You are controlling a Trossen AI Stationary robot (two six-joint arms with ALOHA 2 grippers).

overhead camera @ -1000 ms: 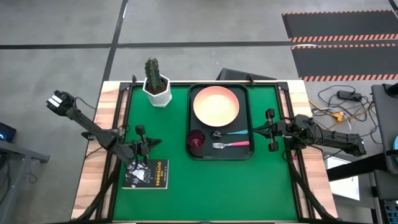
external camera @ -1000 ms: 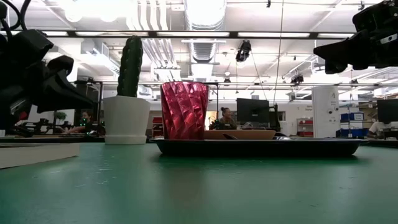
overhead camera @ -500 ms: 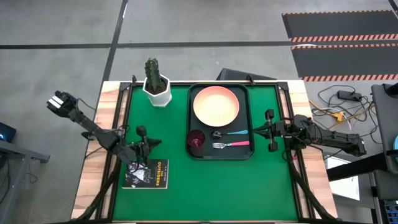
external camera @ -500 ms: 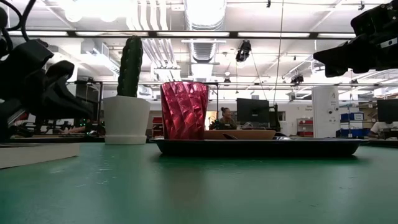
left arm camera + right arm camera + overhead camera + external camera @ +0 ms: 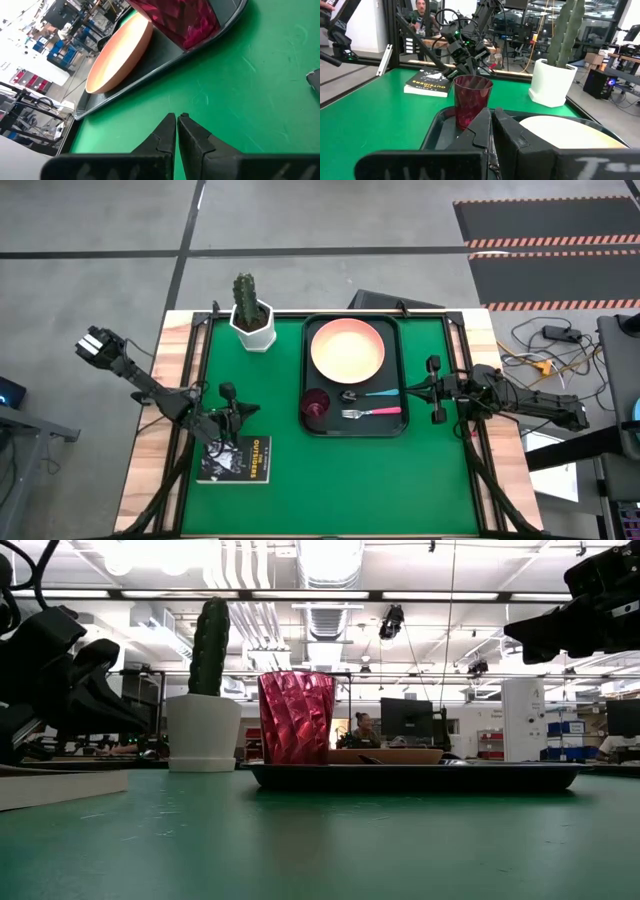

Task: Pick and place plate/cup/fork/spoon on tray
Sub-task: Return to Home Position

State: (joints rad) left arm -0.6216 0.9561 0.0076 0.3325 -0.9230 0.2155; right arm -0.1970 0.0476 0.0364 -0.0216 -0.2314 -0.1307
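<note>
The dark tray (image 5: 310,330) lies on the green table right of centre. On it rest the peach-orange plate (image 5: 347,348) at the far end, the dark red cup (image 5: 316,402) at the near left corner, the blue-handled spoon (image 5: 368,394) and the pink-handled fork (image 5: 372,412). My left gripper (image 5: 252,412) is shut and empty, left of the tray over the mat. My right gripper (image 5: 408,392) is shut and empty at the tray's right rim, raised above the table. The cup (image 5: 185,20) and plate (image 5: 117,52) also show in the left wrist view.
A white hexagonal pot with a cactus (image 5: 250,315) stands at the far left of the mat. A black book (image 5: 236,460) lies near the left gripper, toward the near edge. The mat's near half is bare green (image 5: 380,490) except for the book.
My left gripper has sunk a little, staying shut by the book. Nothing on the tray has moved.
</note>
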